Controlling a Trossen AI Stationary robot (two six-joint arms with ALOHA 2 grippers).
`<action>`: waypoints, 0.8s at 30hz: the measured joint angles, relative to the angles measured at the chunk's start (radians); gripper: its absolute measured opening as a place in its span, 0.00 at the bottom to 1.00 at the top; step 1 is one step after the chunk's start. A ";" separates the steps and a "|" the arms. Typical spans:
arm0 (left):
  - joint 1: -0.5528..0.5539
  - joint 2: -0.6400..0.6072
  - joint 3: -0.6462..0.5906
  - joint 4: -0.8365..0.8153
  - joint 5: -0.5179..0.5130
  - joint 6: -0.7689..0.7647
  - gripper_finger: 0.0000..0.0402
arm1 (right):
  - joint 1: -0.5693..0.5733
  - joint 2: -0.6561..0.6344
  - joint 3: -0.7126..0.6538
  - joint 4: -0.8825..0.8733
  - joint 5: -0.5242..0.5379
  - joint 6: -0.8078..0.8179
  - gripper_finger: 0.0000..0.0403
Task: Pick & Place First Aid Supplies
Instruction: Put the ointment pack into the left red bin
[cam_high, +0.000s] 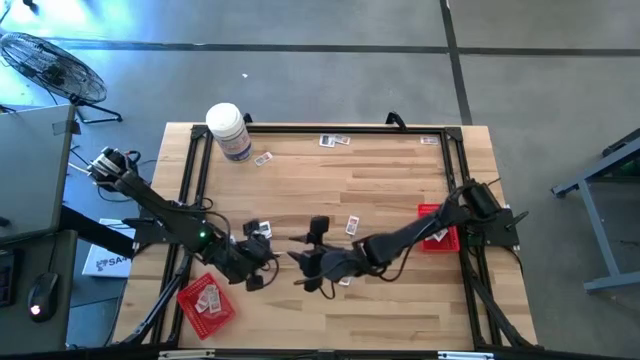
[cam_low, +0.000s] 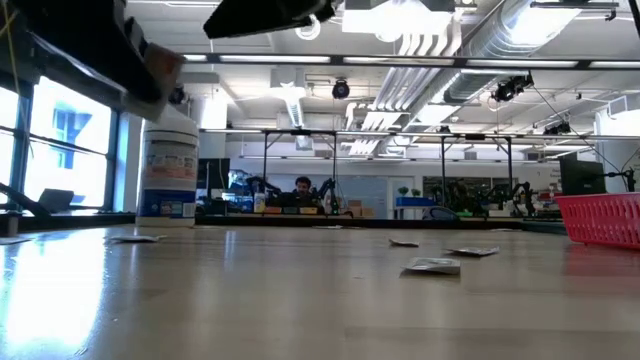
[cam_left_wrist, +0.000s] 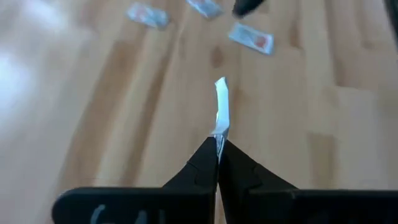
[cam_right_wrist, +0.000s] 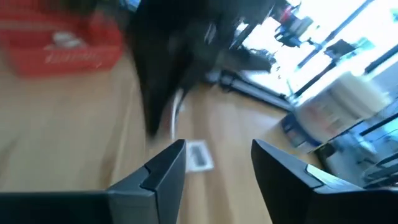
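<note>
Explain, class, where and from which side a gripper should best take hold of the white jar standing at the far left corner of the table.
The white jar stands upright, so its round side wall is probably the best part to grip, below the lid, with the fingers coming in level from the open table side. A packet lies close beside it, so that approach should steer clear of it. Coming from above looks poor: the lid appears wide.
</note>
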 joint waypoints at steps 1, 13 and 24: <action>-0.008 0.000 0.040 -0.072 0.039 -0.027 0.00 | 0.004 0.000 0.000 -0.031 -0.011 0.024 0.44; -0.305 0.000 0.252 -0.566 0.494 -0.698 0.00 | 0.010 0.010 0.000 -0.302 -0.031 0.281 0.41; -0.457 0.045 0.048 -0.408 0.578 -0.986 0.00 | 0.007 0.012 0.000 -0.289 -0.066 0.258 0.41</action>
